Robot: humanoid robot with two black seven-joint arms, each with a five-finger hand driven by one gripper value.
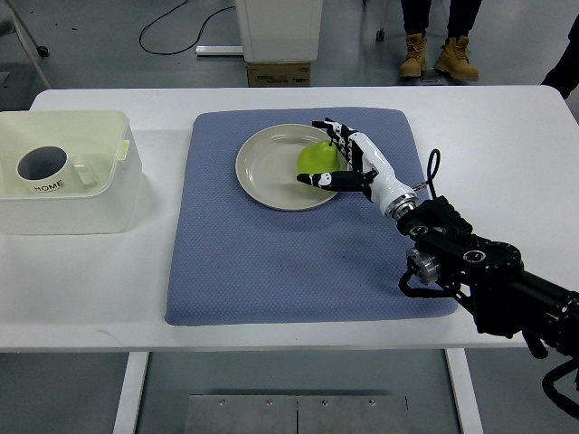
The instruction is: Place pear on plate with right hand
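Observation:
A green pear (315,159) lies on the right part of a beige plate (267,172), which sits on the blue-grey mat (271,262). My right hand (317,152) reaches in from the lower right and sits at the plate's right rim. Its fingers (333,127) stretch out past the far side of the pear and the thumb (324,180) along its near side. The fingers look spread, with a thin gap to the fruit, and the pear rests on the plate. The left arm does not show.
A cream plastic bin (109,194) holding a white mug (43,168) stands at the table's left. A cardboard box (279,72) and a person's boots (439,56) are on the floor beyond the far edge of the white table (507,136).

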